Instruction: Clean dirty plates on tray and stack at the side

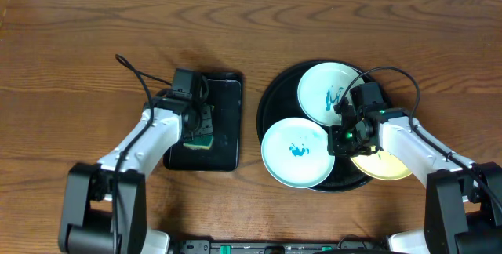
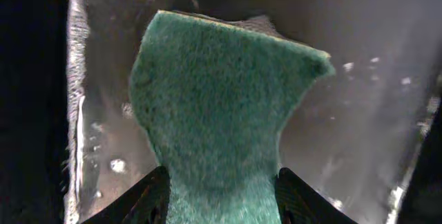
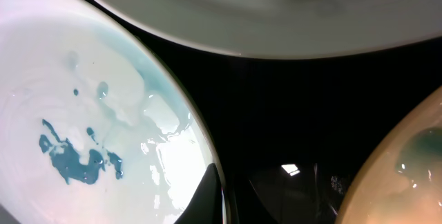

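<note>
Green sponge (image 2: pixel 221 113) fills my left wrist view. It is at its near end between the two fingers of the left gripper (image 2: pixel 221 186), but that pincer is still closing on it. It sits low in the wet rectangular tray (image 1: pixel 227 97), which lies at 9 o'clock from the round tray (image 1: pixel 271 101).

All three plates sit on the round tray. One stained plate (image 1: pixel 298 152) is at 7 o'clock, a second stained plate (image 1: pixel 325 89) is at 12, and the yellow plate (image 1: pixel 390 168) is at 4, partly under the arm.

The right gripper (image 1: pixel 345 128) hangs near the tray's middle, at the edge of the 7 o'clock plate. One dark finger (image 3: pixel 209 195) overlaps that rim. The other is lost against the black, so I cannot tell whether it grips.

I judge we are at the start: sponge about to be gripped, stains unwiped, nothing stacked. Next I need the sponge lifted across to that plate while the right side steadies it.
</note>
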Robot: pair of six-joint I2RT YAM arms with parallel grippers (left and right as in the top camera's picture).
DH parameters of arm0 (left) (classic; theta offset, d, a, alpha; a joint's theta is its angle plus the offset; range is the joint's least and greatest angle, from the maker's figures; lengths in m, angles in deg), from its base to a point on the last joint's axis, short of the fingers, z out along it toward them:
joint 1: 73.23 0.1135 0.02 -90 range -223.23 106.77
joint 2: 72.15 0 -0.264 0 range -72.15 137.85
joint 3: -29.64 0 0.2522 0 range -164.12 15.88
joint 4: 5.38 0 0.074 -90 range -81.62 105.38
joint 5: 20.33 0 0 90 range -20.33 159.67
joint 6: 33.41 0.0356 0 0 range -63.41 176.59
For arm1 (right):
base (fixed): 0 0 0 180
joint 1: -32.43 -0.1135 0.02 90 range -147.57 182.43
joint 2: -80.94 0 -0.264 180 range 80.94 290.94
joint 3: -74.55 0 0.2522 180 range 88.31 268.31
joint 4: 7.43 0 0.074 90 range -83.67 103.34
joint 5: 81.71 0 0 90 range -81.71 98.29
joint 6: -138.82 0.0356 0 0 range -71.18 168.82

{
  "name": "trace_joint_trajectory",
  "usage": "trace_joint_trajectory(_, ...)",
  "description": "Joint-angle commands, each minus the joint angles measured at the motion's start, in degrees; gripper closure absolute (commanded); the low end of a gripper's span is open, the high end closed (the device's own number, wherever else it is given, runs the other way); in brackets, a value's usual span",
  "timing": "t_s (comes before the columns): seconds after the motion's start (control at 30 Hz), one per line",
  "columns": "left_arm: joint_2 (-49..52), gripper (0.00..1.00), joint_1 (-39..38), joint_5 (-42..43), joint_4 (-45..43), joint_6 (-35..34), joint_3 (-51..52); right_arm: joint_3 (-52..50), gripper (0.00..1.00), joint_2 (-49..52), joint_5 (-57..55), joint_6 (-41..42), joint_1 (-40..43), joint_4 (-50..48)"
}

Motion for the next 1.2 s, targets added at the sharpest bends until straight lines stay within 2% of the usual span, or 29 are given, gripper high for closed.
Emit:
trace_joint_trajectory(0.0,3.02,0.51,0.02,-0.13,-0.42,0.07,0.87,0.83,0.99,0.61,-3.61,1.38,-0.61,-0.31)
trace_joint_trajectory(0.03,3.85,0.64,0.02,-0.13,-0.81,0.07,0.87,0.83,0.99,0.61,-3.61,1.36,-0.61,-0.28)
trace_joint_trajectory(0.07,3.96,0.72,0.02,-0.13,-0.94,0.07,0.87,0.83,0.99,0.61,-3.61,1.36,-0.61,-0.31)
trace_joint_trajectory(0.13,3.61,0.81,0.02,-0.13,-1.01,0.07,0.79,0.83,0.99,0.61,-3.61,1.36,-0.61,-0.26)
trace_joint_trajectory(0.17,3.32,0.89,0.02,-0.13,-0.98,0.07,0.70,0.83,0.99,0.61,-3.61,1.36,-0.61,-0.22)
trace_joint_trajectory(0.2,3.06,0.92,0.02,-0.13,-0.96,0.07,0.66,0.83,0.99,0.61,-3.61,1.33,-0.61,-0.15)
trace_joint_trajectory(0.57,-6.05,0.92,0.02,0.07,-0.28,0.11,0.63,0.83,0.99,0.61,-3.61,1.33,-0.61,-0.15)
trace_joint_trajectory(0.7,-11.52,0.93,0.02,4.98,-1.40,2.36,0.63,0.83,0.99,0.61,-3.61,1.33,-0.61,-0.15)
trace_joint_trajectory(0.8,-14.05,0.92,0.02,5.55,-1.57,2.25,0.63,0.83,0.99,0.61,-3.61,1.33,-0.61,-0.15)
trace_joint_trajectory(1.17,-14.73,0.92,0.02,5.55,-1.11,1.36,0.68,0.83,0.99,0.61,-3.61,1.33,-0.61,-0.17)
